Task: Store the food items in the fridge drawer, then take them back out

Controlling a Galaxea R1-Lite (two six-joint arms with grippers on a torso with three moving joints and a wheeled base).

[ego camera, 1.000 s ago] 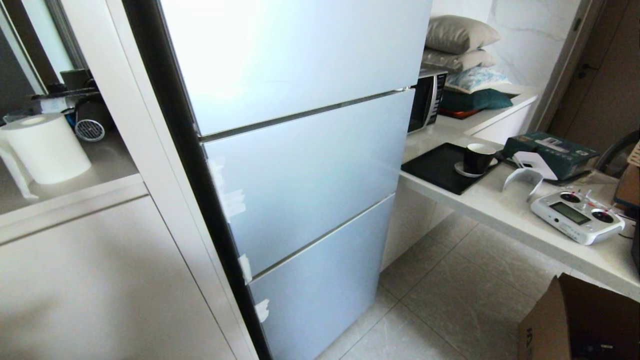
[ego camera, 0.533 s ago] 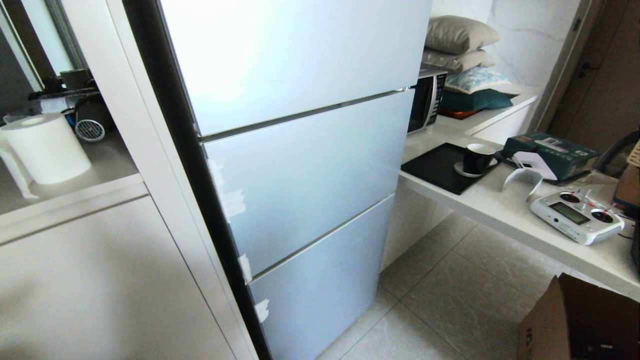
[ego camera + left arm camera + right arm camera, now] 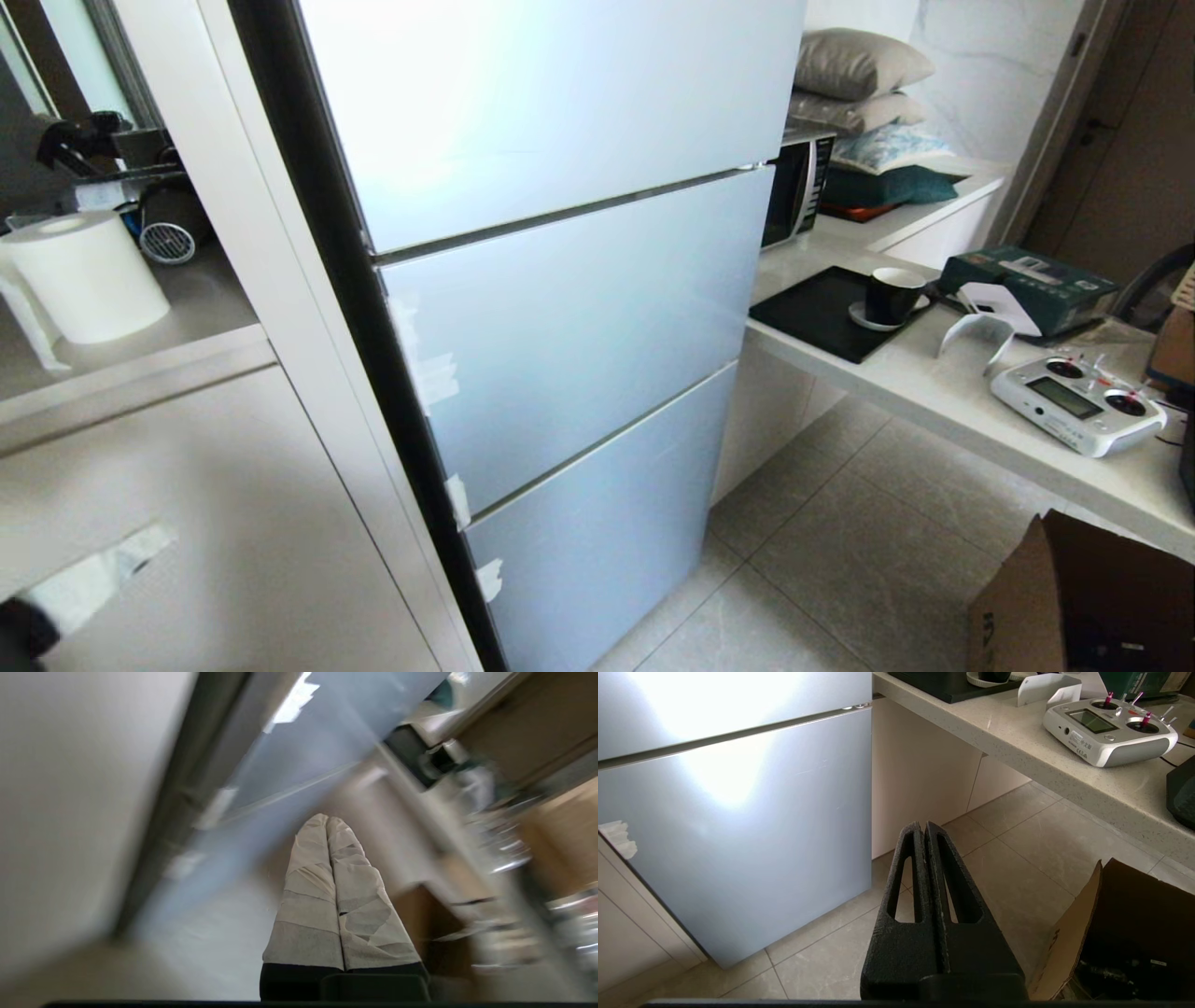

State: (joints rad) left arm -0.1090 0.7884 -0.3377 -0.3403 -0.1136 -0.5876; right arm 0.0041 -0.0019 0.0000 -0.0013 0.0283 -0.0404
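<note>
Kitchen floor tiles [image 3: 840, 560] run beside a tall fridge [image 3: 560, 308] whose pale blue doors are all closed, so the drawer and the food items are hidden from view. At the lower left of the head view the left gripper [image 3: 103, 571], wrapped in pale tape, has its fingers pressed together and empty. The right gripper [image 3: 924, 830] hangs low, pinched closed on nothing. A counter [image 3: 934, 392] at the right carries a cup [image 3: 892, 295] and a remote controller [image 3: 1078, 403].

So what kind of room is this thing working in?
Most likely a home kitchen. A tall fridge with pale blue doors, all shut, stands beside a stone counter carrying a microwave and a black cup on a saucer. Oddly, pillows are stacked beside the microwave.
</note>
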